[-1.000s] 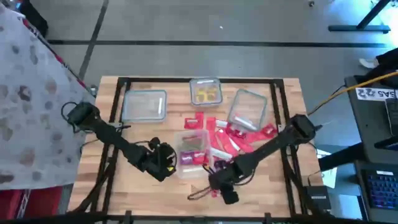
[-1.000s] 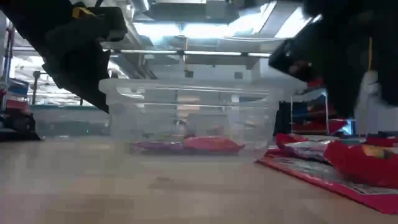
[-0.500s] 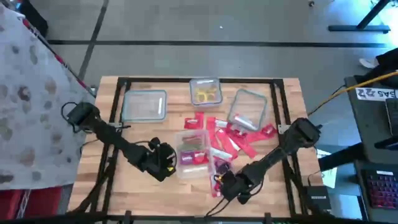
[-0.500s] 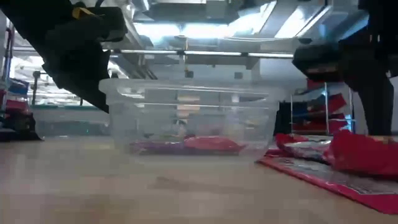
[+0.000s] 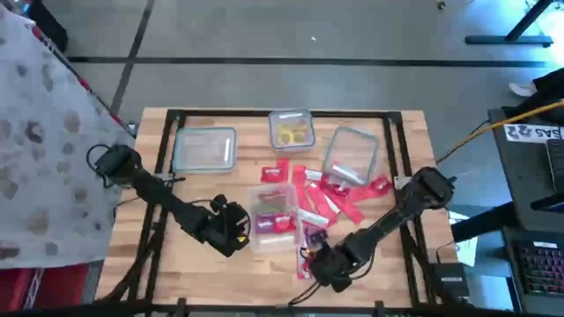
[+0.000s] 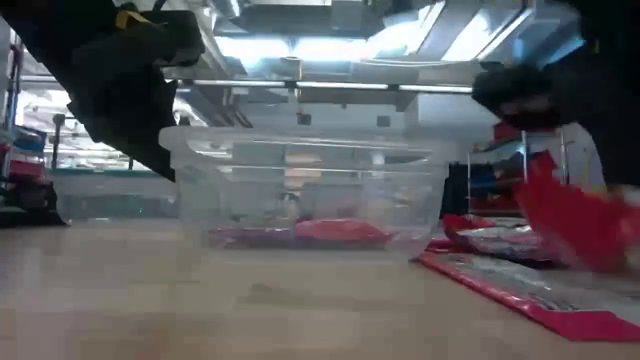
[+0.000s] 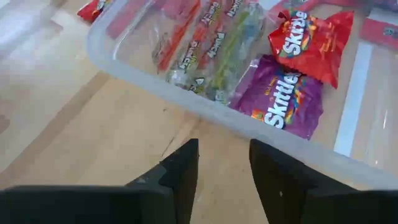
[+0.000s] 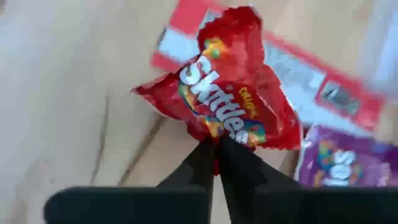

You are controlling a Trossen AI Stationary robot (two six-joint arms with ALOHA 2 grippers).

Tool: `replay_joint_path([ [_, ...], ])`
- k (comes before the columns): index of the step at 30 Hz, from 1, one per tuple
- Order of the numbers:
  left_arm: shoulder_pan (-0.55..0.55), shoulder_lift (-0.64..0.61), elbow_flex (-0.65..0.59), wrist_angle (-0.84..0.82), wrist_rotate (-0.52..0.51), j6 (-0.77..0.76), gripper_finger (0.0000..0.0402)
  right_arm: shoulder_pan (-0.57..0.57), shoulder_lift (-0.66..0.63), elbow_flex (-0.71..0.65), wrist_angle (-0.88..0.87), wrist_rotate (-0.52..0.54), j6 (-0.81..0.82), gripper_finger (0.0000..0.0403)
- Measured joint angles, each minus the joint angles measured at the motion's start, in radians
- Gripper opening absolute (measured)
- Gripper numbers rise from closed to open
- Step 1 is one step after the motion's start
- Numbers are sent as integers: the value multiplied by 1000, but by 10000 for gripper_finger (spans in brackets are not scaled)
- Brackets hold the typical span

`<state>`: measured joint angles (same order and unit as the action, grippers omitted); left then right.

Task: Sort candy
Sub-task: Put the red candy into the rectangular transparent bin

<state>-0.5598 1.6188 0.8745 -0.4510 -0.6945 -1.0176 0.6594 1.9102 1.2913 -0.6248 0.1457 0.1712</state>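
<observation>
Right now, step in hand: the right gripper point(image 8: 216, 144) is pinching a red Skittles packet point(image 8: 227, 112) by its lower edge and has yet to lift it clear of the loose candy on the table point(image 5: 370, 132).
Right fingers: pressed fully together on the packet's crimped edge, so the hold is looking thin.
Packet position: between the fingertips near the table's front edge, beside a purple packet point(image 8: 339, 158) and a flat red-and-white packet point(image 8: 311, 81).
Left gripper point(image 7: 222, 163): waiting just beside the near wall of the middle tub point(image 7: 186, 93), fingers standing partly apart and holding nothing.
Tub contents: a red Skittles packet point(image 7: 311, 43), a purple Skittles packet point(image 7: 280, 93) and some long clear-wrapped sweets point(image 7: 211, 46) are already lying inside.
Doing it well: probably lifting high enough to clear the tub's rim, moving slowly so the packet is not swinging loose.
Risk: the small pinch may be letting the packet slip.
Release: best opening only once the packet is hanging over the tub of matching sweets.
</observation>
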Motion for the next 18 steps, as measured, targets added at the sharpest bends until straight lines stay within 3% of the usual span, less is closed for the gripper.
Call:
replay_joint_path([
  [7,0,0,0,0,0,0,129,-17,-1,200,-132,120,-35,2],
  [12,0,0,0,1,0,0,129,-133,-2,293,-129,183,75,2],
  [18,0,0,0,24,1,8,129,-318,31,298,-98,-23,301,1],
])
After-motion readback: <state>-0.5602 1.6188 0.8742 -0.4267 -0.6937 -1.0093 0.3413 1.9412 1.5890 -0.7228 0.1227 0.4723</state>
